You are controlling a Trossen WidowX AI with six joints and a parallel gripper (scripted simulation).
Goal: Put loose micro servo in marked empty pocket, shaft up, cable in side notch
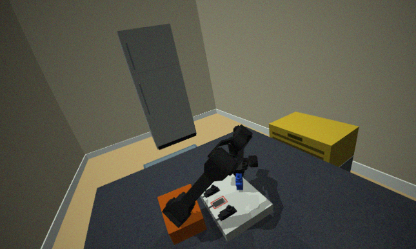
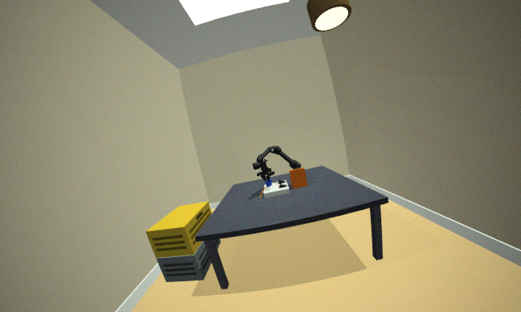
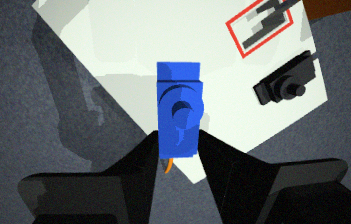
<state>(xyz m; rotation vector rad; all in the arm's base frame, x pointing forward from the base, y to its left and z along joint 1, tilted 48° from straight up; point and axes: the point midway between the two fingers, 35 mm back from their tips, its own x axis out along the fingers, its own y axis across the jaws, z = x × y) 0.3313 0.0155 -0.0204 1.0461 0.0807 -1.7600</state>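
The blue micro servo [image 1: 239, 181] [image 2: 268, 183] [image 3: 180, 120] is at the deck's far corner, its round shaft side facing the wrist camera. My gripper [image 3: 177, 134] is shut on its cable end, one finger on each side. Whether the servo touches the deck is not clear. An orange cable shows below it in the wrist view. The white deck [image 1: 254, 198] [image 2: 277, 192] [image 3: 126, 35] carries the pocket, marked by a red outline [image 1: 225, 202] [image 3: 235, 41], with nothing seated in it. The pocket is apart from the servo, toward the upper right in the wrist view.
Black servos [image 1: 227, 212] [image 1: 212, 191] sit on both sides of the pocket; one shows in the wrist view [image 3: 288, 82]. An orange block [image 1: 188, 230] [image 2: 298, 178] stands beside the deck under the arm's base. All stand on a dark table [image 1: 131, 193] [image 2: 306, 206].
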